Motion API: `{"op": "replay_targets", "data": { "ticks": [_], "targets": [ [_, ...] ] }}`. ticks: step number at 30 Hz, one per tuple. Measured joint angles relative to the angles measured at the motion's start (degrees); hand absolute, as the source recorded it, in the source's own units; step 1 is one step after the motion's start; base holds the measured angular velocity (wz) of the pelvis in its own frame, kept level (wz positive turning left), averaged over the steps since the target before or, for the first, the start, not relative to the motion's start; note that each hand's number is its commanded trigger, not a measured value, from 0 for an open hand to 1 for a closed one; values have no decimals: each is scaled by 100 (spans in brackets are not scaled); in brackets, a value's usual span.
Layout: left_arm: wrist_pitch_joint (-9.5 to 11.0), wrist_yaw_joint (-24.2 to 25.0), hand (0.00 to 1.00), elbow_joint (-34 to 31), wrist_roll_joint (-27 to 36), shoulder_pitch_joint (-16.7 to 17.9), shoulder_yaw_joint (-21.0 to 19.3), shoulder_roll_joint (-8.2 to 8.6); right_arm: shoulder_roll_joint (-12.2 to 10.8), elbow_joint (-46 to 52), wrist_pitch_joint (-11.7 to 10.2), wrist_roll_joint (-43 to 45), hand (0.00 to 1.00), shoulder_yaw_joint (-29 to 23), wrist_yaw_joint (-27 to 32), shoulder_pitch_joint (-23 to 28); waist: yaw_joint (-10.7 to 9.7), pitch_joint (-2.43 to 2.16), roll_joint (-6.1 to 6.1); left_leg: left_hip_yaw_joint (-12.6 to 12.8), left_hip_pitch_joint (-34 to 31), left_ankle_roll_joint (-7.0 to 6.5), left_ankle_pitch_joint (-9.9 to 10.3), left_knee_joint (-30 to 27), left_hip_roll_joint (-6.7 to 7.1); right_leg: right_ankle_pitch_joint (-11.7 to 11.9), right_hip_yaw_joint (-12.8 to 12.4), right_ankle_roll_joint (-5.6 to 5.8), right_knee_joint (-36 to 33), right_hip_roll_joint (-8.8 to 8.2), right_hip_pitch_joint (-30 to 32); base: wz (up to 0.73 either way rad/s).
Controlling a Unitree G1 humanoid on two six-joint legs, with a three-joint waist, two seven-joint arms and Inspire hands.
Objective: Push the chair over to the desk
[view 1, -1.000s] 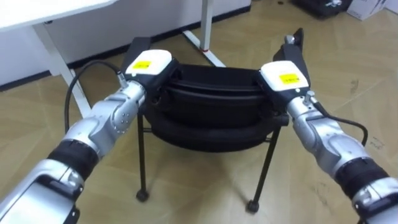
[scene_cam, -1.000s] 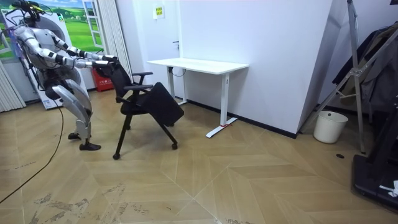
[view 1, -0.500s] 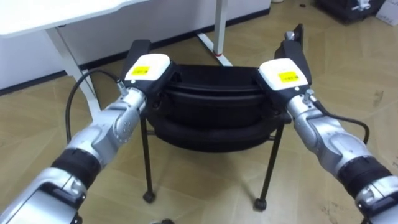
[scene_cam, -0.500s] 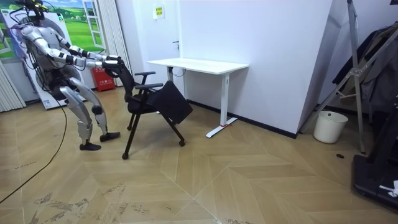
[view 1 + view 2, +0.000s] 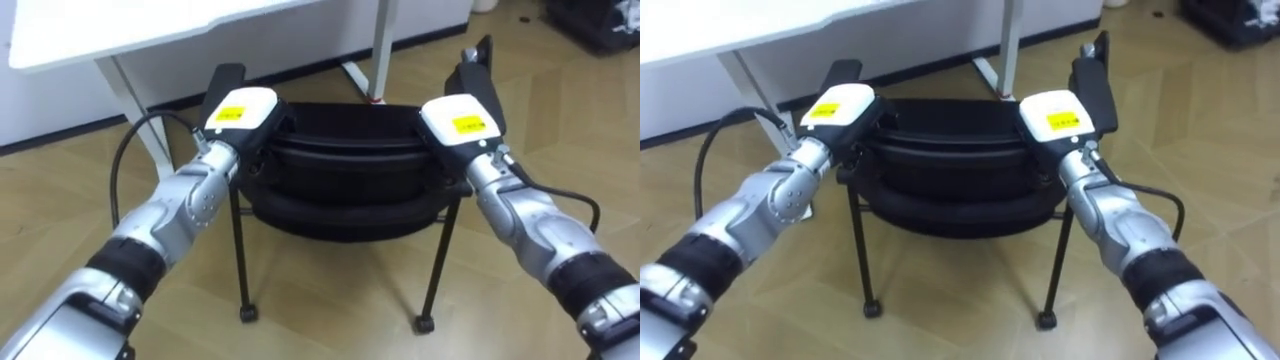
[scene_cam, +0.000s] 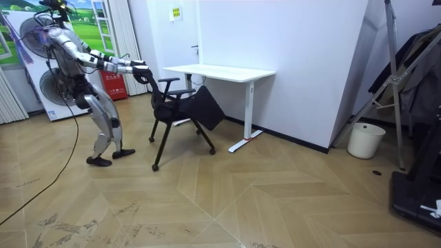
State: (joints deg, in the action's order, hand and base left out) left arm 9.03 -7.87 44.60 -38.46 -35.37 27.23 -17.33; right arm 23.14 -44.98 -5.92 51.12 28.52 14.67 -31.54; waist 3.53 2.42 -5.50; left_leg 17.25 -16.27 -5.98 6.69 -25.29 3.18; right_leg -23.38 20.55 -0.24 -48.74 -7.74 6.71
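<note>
Left hand (image 5: 238,112) and right hand (image 5: 460,120) sit on the top corners of the black chair's (image 5: 350,170) backrest; whether they grip it cannot be told. Since a second ago, the robot has stepped forward and the chair has rolled nearer the white desk (image 6: 220,71), now just beside it.

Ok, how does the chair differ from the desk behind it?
The chair is black, the desk white. The chair stands on thin dark legs with small round feet, the desk on white posts with flat feet. The left hand and right hand are on the chair's back; neither is on the desk. Both stand on the wood floor.
</note>
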Motion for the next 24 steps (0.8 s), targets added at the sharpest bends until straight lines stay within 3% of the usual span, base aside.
{"op": "replay_targets", "data": {
  "ticks": [1,2,3,5,6,8,9,10,11,12,13,14,15,18,19,24],
  "targets": [
    [-7,2,100,0,-16,-1,0,7,17,-39,-33,-30,100,3,31,2,-2,-3,13,-67,44,-2,155,-226,-116,142,-34,-31,-212,19,7,15],
    [-31,2,100,0,-47,-4,9,11,-6,-130,-37,-32,100,9,92,-11,36,27,126,-305,93,78,385,-421,-278,518,-70,62,-505,149,114,5],
    [-35,0,100,-9,-48,-3,27,-9,-43,-167,-33,-31,100,10,115,-11,88,23,179,-390,96,123,466,-490,-360,587,-104,62,-707,176,231,-14],
    [-28,3,100,-69,-42,-13,36,-85,-99,-172,-33,-29,100,10,174,-24,151,49,233,-581,166,234,633,-515,-477,261,-199,15,-1085,-122,757,6],
    [-28,3,100,-48,-42,-13,36,-103,-113,-171,-33,-28,100,20,177,-24,144,58,238,-612,226,264,650,-504,-489,246,-237,31,-1087,-237,873,30],
    [-19,40,100,-16,-31,-2,36,-116,-170,-211,-33,-29,100,51,177,-20,144,125,242,-840,395,444,892,-692,-597,243,-463,91,-494,-586,1195,35],
    [-5,56,100,-27,-31,-2,33,-141,-190,-223,-36,-30,100,51,177,-23,159,131,230,-889,380,488,971,-815,-655,283,-526,145,-134,-635,1233,45],
    [12,58,100,-68,-37,-7,32,-210,-231,-225,-30,-62,100,50,176,-36,141,133,150,-1014,317,646,1208,-1167,-725,655,-728,233,747,-644,1262,36],
    [12,29,100,-67,-51,23,4,-237,-259,-229,-13,-89,100,59,161,-55,202,133,204,-1206,191,853,1440,-1550,-904,809,-574,30,636,-522,1179,19],
    [11,34,100,-68,-52,20,-3,-243,-273,-250,2,-90,100,57,136,-92,279,92,264,-1231,174,894,1483,-1596,-1018,747,-493,-47,704,-418,1129,5],
    [10,14,100,-60,-47,2,-16,-245,-273,-340,-24,-89,100,79,99,-197,316,90,314,-1242,182,940,1467,-1533,-1174,737,-361,-126,842,-284,1035,19],
    [9,-12,100,-28,-50,-22,-3,-243,-273,-416,-31,-139,100,128,99,-261,304,92,315,-1259,252,1079,1369,-1380,-1218,712,-277,-152,915,-248,947,26],
    [9,-28,100,-26,-57,-25,-3,-247,-276,-445,-34,-163,100,152,99,-286,313,133,246,-1250,311,1104,1342,-1298,-1221,693,-268,-161,937,-237,911,22],
    [17,-40,100,-53,-60,-59,12,-293,-307,-509,-46,-193,100,172,107,-341,256,151,193,-1267,398,1182,1237,-1095,-1240,603,-141,-160,1043,-210,766,26],
    [28,-45,100,-60,-60,-93,33,-325,-308,-506,-46,-196,100,166,139,-346,232,180,138,-1268,401,1192,1208,-1039,-1238,562,-110,-140,1071,-202,743,27],
    [58,-70,100,-146,-166,-193,20,-365,-310,-495,-57,-220,100,100,149,-414,164,196,89,-1279,303,1208,1151,-1056,-1258,516,1,-132,1115,-184,721,13]
  ]
}}
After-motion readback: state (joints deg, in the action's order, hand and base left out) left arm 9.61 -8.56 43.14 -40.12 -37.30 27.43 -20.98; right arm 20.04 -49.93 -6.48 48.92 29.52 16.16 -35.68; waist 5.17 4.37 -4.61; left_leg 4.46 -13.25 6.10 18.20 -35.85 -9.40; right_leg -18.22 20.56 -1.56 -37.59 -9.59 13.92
